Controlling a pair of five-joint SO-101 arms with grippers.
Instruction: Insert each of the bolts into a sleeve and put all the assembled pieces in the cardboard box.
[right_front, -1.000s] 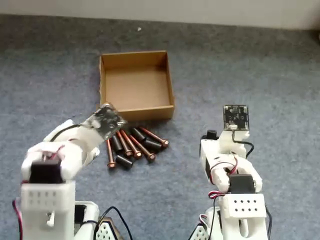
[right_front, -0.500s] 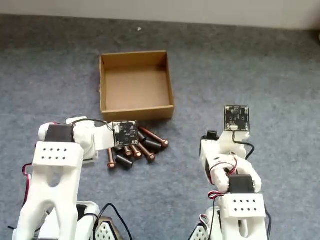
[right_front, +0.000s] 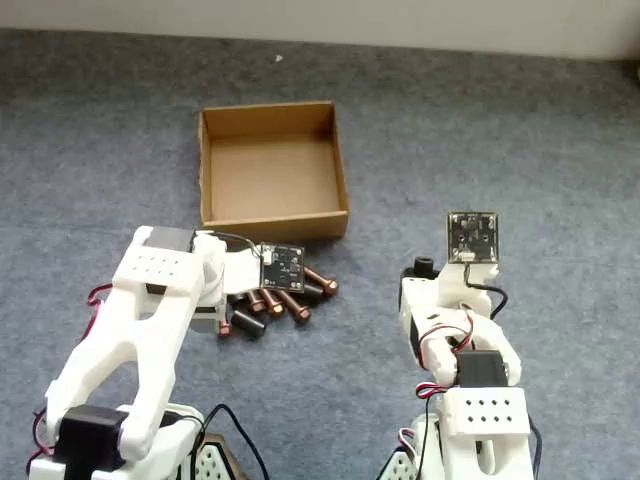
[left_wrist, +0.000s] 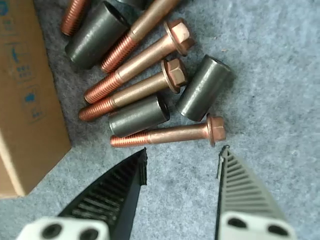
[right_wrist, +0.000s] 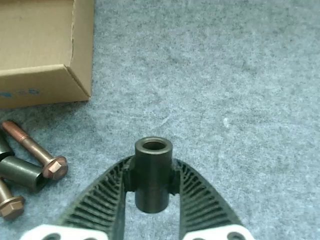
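The left gripper (left_wrist: 183, 151) hangs with its jaws spread wide over the pile of bolts and sleeves. The nearest bolt (left_wrist: 165, 135) lies crosswise just beyond the fingertips and apart from them. Touching it is a dark sleeve (left_wrist: 139, 116), and a second sleeve (left_wrist: 202, 95) lies beside the bolt heads. The pile (right_front: 290, 295) rests on the grey desk (right_front: 500, 130), just beside the front wall of the box (right_front: 275, 225). The right gripper (right_wrist: 151, 172) pinches another sleeve (right_wrist: 153, 187) between both fingers, its open bore pointing out past the fingertips. It is held above bare desk, off to the side of the pile and the box corner.
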